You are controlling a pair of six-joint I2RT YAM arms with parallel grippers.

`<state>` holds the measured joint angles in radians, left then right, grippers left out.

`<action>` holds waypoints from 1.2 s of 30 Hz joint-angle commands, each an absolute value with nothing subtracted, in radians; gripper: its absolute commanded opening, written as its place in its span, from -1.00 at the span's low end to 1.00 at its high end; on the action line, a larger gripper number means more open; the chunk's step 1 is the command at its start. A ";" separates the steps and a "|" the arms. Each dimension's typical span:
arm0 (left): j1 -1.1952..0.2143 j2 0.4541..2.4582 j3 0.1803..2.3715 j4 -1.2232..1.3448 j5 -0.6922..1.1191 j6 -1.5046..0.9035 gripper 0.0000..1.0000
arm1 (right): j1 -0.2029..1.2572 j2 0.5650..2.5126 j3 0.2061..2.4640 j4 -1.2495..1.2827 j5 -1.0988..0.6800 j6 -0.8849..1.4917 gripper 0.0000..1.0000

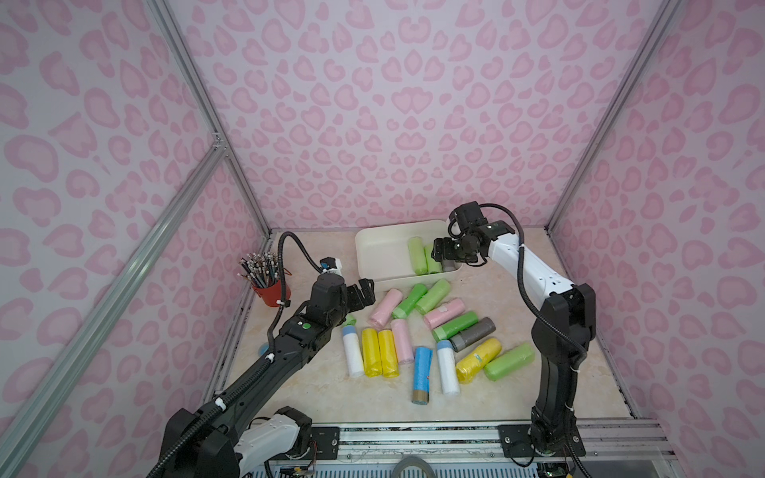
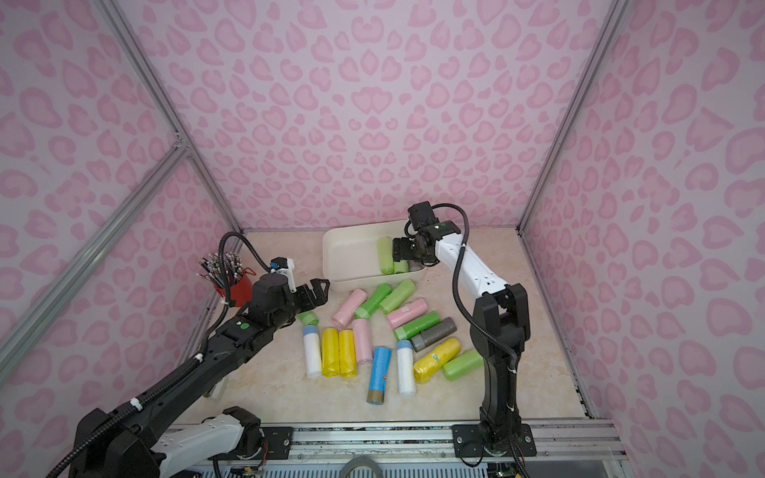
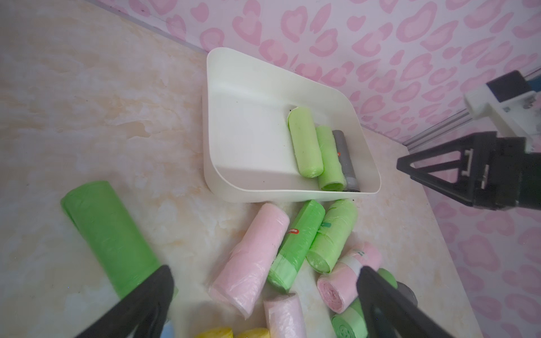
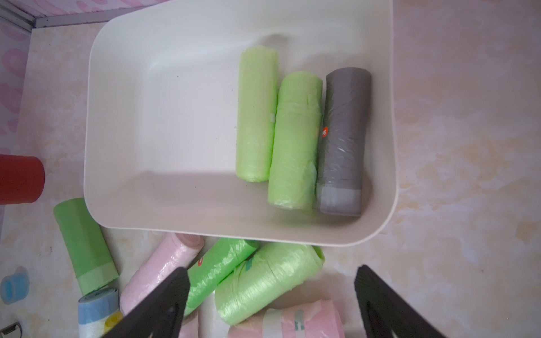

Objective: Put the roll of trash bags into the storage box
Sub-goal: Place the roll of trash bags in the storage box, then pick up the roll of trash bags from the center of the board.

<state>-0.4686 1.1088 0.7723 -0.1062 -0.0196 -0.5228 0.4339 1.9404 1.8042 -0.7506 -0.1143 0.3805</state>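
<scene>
Lying loose on the surface (image 1: 323, 397) at lower centre, trash-bag rolls (image 1: 422, 374) look light, squashy, slick: pinch one mid-length. Left jaws gape empty beside them; farther back, right jaws hang wide, empty, over the storage box (image 1: 381, 252) holding three rolls (image 1: 417, 254).

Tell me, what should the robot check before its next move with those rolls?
1. Right gripper open and empty: ok.
2. Left gripper open and empty: ok.
3. Grey roll lying flat inside the storage box: ok.
4. Free floor space in the box: ok.
5. All rolls stowed: not ok; the pink roll and many others lie on the table.
</scene>
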 commanded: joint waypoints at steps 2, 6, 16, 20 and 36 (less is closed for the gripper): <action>-0.468 1.110 0.767 -0.100 -0.049 -0.530 1.00 | 0.437 1.786 1.610 -0.641 -0.142 0.398 0.80; -0.469 1.126 0.773 -0.078 -0.021 -0.544 1.00 | 0.438 1.670 1.470 -0.610 -0.176 0.417 0.80; -0.472 1.104 0.771 -0.139 -0.033 -0.548 1.00 | 0.439 1.442 1.155 -0.521 -0.243 0.486 0.79; -0.472 1.067 0.769 -0.209 -0.079 -0.535 1.00 | 0.438 1.403 1.083 -0.474 -0.286 0.564 0.79; -0.473 0.936 0.611 -0.351 -0.057 -0.614 0.91 | 0.437 1.368 1.005 -0.398 -0.331 0.601 0.79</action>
<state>-0.4732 0.9482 0.6270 -0.3248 -0.0708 -0.5861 0.4381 1.3579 1.0145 -0.4232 -0.3069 0.5980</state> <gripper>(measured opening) 0.960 0.898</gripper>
